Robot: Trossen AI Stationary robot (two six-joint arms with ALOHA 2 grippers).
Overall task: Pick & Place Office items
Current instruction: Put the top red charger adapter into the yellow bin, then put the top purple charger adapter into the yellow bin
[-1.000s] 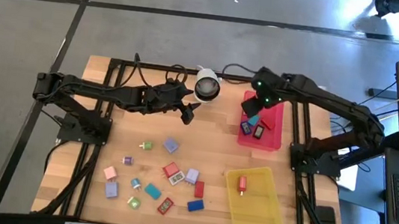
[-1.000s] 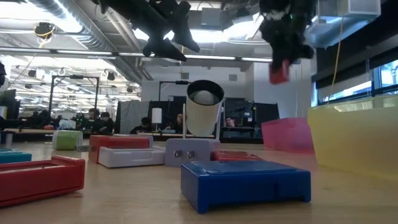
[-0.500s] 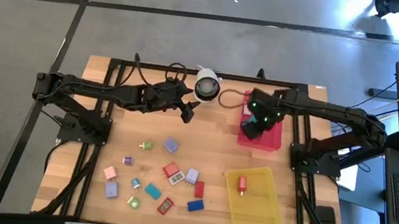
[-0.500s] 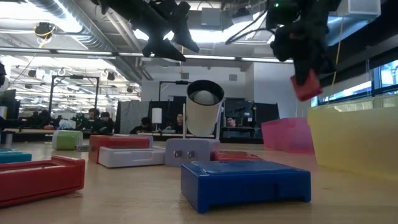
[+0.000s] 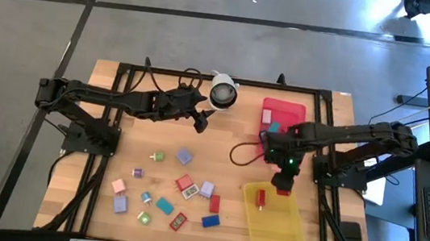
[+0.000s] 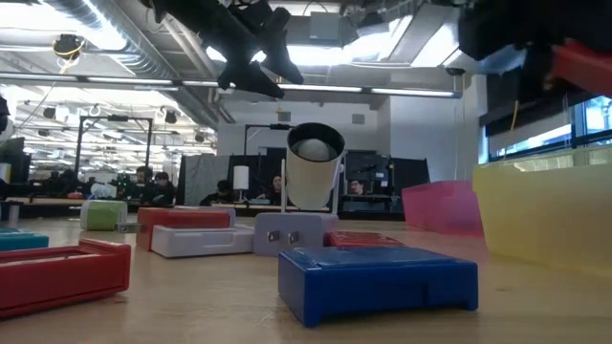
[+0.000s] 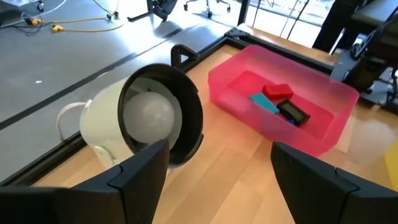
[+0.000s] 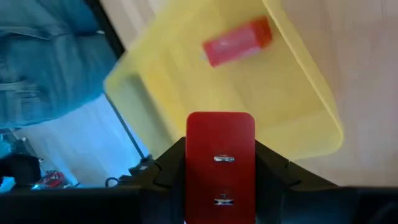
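Office items (image 5: 181, 186), small coloured blocks, lie scattered on the wooden table (image 5: 235, 159) to the left of the yellow tray (image 5: 284, 230) in the high view. One red block (image 5: 261, 197) lies inside the yellow tray. The right gripper (image 5: 283, 185) hangs over that tray's far edge, clamped on a red block (image 5: 282, 190). The left gripper (image 5: 203, 119) waits well to the left of the tray, beside the white lamp (image 5: 222, 91), fingers spread wide and holding nothing.

In the low view, a blue block (image 6: 378, 277) sits nearest, left of the yellow tray (image 6: 545, 215), and the held red block (image 6: 583, 62) shows above the tray.

The left wrist view shows the white lamp (image 7: 146, 118) and a pink tray (image 7: 323, 137) holding several blocks.

The right wrist view shows the fingers (image 8: 273, 171) closed on the red block (image 8: 220, 165) above the yellow tray (image 8: 311, 124).
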